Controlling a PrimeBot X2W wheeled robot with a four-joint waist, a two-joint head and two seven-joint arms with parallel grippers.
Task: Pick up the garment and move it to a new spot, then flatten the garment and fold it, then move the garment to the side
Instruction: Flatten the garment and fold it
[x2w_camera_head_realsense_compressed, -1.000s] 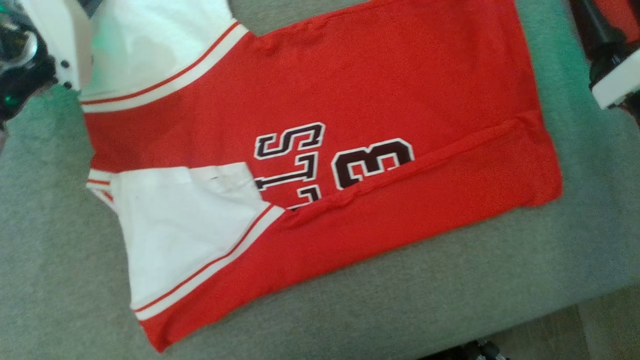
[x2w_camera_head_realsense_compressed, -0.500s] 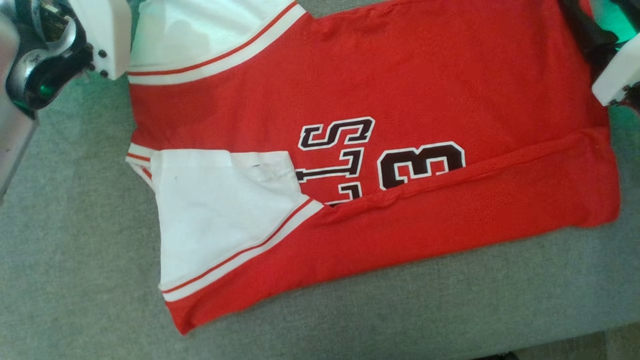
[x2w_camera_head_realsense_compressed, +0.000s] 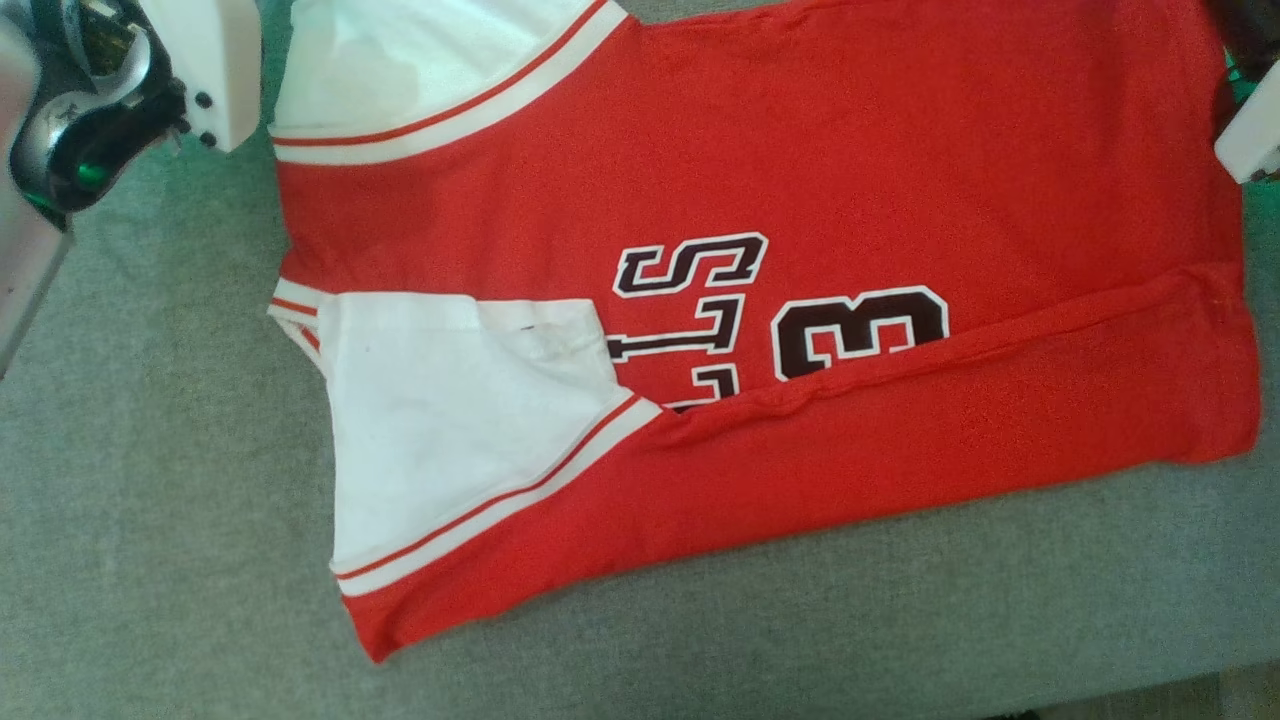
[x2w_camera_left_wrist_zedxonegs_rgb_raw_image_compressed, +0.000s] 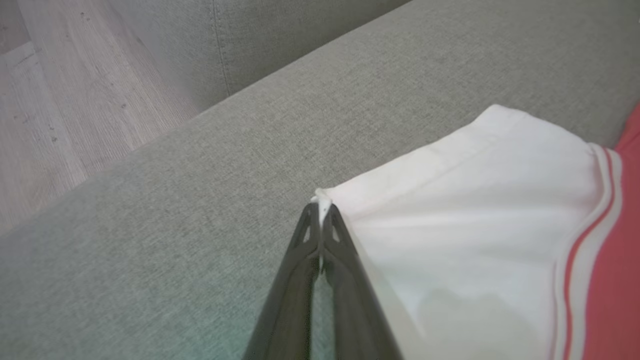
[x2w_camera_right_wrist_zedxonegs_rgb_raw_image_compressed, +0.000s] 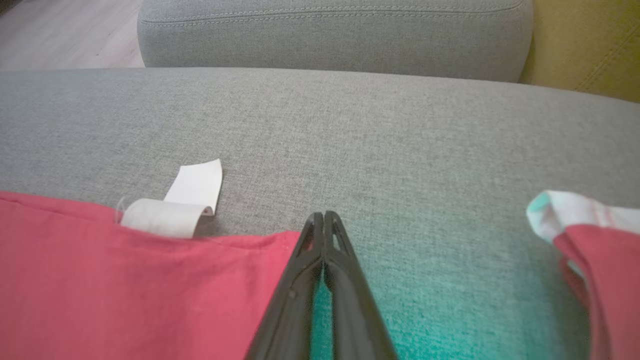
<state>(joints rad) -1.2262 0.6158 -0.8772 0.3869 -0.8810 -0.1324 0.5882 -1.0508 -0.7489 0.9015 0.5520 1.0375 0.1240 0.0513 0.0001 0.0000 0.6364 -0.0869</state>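
- the garment (x2w_camera_head_realsense_compressed: 800, 180), a red jersey with white sleeves, lies spread on the grey sofa seat (x2w_camera_head_realsense_compressed: 150, 500). in the head view its sleeves point to 9 o'clock and its hem to 3 o'clock.
- its long edge at 6 o'clock is folded up over the body and hides the lower part of the dark lettering (x2w_camera_head_realsense_compressed: 860, 330).
- the near sleeve (x2w_camera_head_realsense_compressed: 450, 430) lies on top of the body, at 8 o'clock from the lettering.
- the left fingers (x2w_camera_left_wrist_zedxonegs_rgb_raw_image_compressed: 327, 222) are together, clamped on the corner of the far sleeve (x2w_camera_left_wrist_zedxonegs_rgb_raw_image_compressed: 475, 225). a scrap of white cloth shows between the tips, and the sleeve spreads away toward 3 o'clock in the left wrist view.
- the right fingers (x2w_camera_right_wrist_zedxonegs_rgb_raw_image_compressed: 331, 227) are pressed together at the corner of the red hem, whose edge runs off to 9 o'clock in the right wrist view. i cannot tell whether any cloth is pinched between them.
- a white paper tag (x2w_camera_right_wrist_zedxonegs_rgb_raw_image_compressed: 197, 190) sticks out from the hem at 10 o'clock from the right fingers and lies on the seat.
- wood floor (x2w_camera_left_wrist_zedxonegs_rgb_raw_image_compressed: 60, 100) shows at 10 o'clock in the left wrist view.
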